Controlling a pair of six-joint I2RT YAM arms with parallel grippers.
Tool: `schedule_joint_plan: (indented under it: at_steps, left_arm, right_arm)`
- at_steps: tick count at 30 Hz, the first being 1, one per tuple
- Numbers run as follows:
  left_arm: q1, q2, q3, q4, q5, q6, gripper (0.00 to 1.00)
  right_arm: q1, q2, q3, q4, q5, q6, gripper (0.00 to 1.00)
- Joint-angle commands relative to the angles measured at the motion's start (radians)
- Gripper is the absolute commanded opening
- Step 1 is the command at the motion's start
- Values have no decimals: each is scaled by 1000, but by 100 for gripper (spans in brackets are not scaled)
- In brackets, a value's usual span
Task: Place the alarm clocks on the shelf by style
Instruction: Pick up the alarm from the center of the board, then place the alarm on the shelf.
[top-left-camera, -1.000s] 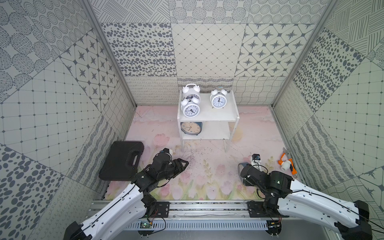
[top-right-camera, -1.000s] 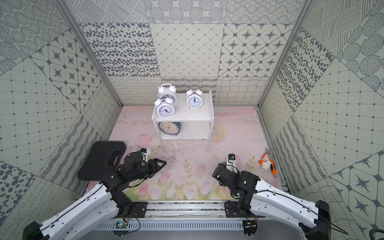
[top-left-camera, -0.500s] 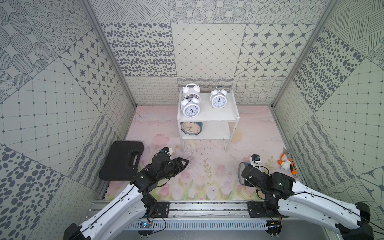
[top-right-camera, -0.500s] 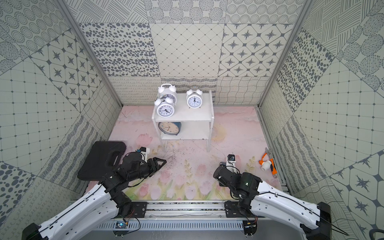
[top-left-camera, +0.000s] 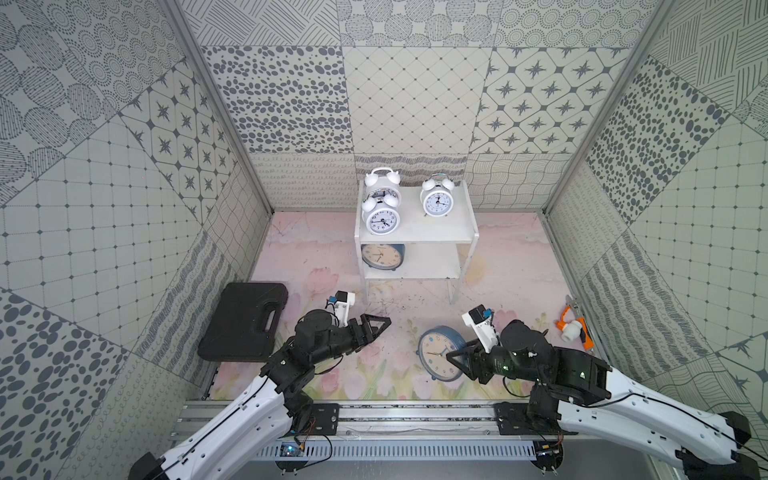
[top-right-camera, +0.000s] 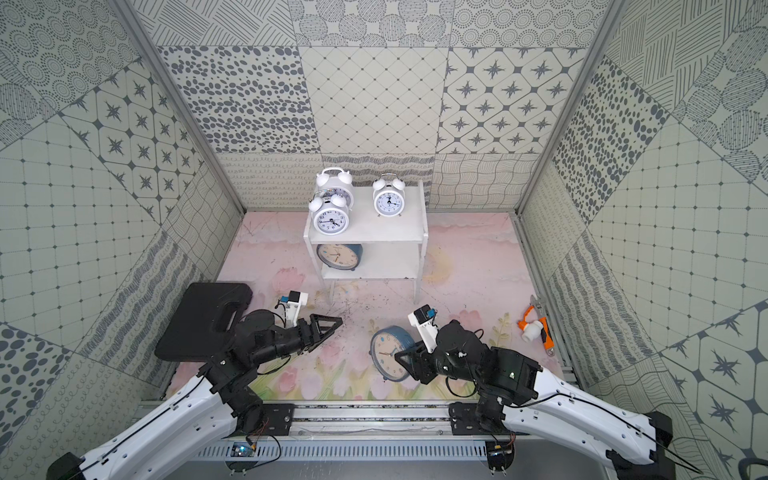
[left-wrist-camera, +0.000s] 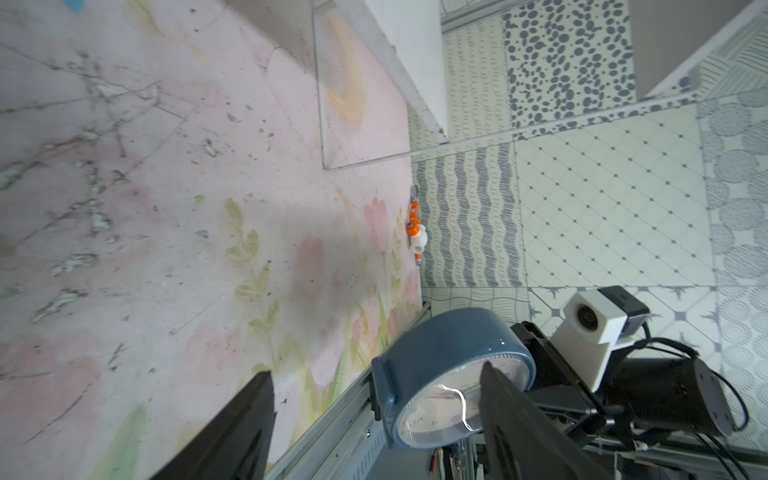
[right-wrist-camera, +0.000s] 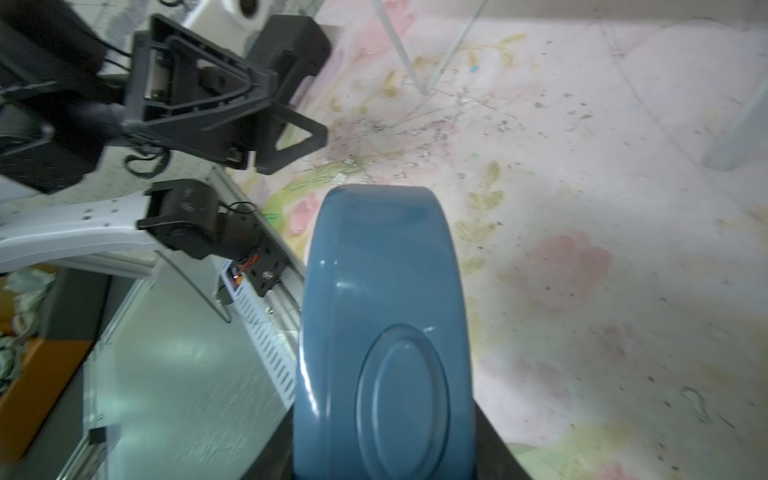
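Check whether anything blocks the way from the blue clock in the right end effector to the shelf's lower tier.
Nothing visible does. The mat between the held blue clock and the shelf is bare; the other blue clock fills only one side of the lower tier, and the left end effector sits off to the side.

Alarm clocks (top-left-camera: 382, 219): numerals illegible; no text.

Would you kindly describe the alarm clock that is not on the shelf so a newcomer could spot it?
From the white two-tier shelf at the back of the floral mat, come forward to the right end effector. It grips a round blue-cased clock with a cream face, the only clock off the shelf; its blue twin sits on the lower board.
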Motion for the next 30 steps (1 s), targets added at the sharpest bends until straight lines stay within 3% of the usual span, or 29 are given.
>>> schedule_joint_plan:
  at_steps: [1,4,7,11,13,22,30]
  left_arm:
    - [5,-3,-12,426,246,-49,87]
    - [3,22,-29,581,304,-108,93]
    - [-5,56,-35,704,351,-161,92]
    - [-24,92,-27,743,384,-181,71]
    - [-31,101,-17,762,399,-195,67]
    - [-52,108,-8,710,400,-160,67]
    - [-55,92,-3,631,370,-117,52]
  right_arm:
    - [-35,78,68,195,-265,-84,34]
    - [-86,167,103,280,-441,-75,33]
    - [-131,231,138,351,-565,-52,33]
    - [-195,288,171,390,-652,-32,33]
    - [-220,305,173,423,-690,-10,33]
    - [-252,332,178,417,-684,-16,33]
    - [-265,336,170,426,-645,-15,33]
